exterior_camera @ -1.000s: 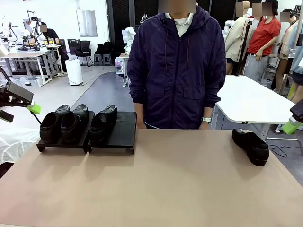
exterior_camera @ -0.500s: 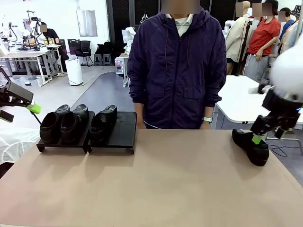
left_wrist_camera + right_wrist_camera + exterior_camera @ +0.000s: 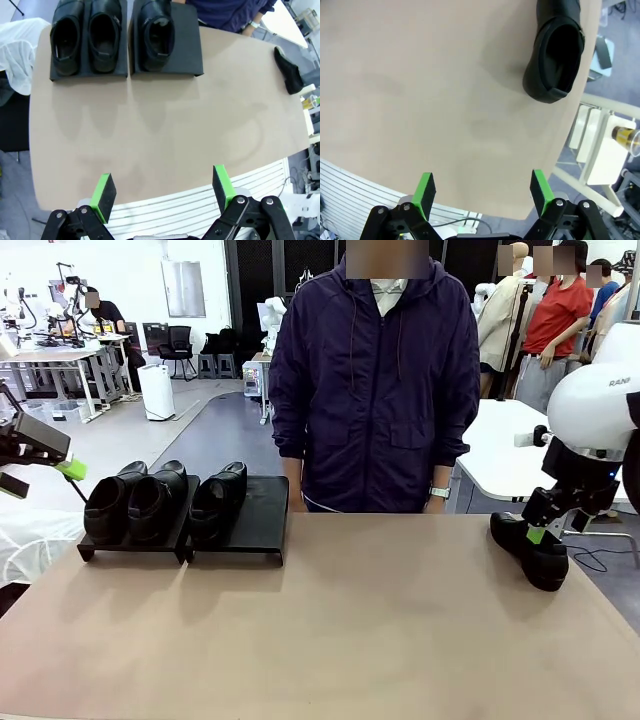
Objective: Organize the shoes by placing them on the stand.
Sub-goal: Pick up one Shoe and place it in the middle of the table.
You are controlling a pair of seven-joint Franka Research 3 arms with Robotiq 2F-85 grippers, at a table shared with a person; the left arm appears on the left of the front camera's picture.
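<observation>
Three shoes (image 3: 160, 502) sat on the stand (image 3: 255, 510), two filling its left platform and one on the next, so the slot beside that third shoe was free, presumably kept for the last one. You had the fourth shoe (image 3: 530, 548) lying on the worktop (image 3: 330, 630), well apart from the stand toward the right edge. The right end effector (image 3: 541, 523) hung well above the worktop and still short of that shoe, probably lining up for a grasp. Its wrist camera showed what the front camera could not: the green pads (image 3: 425, 189) were spread wide and empty, and the shoe's opening (image 3: 561, 59) faced up. The left end effector (image 3: 162, 192) was also wide and empty; from high above, its camera gave you the stand's vacant half (image 3: 186, 40).
</observation>
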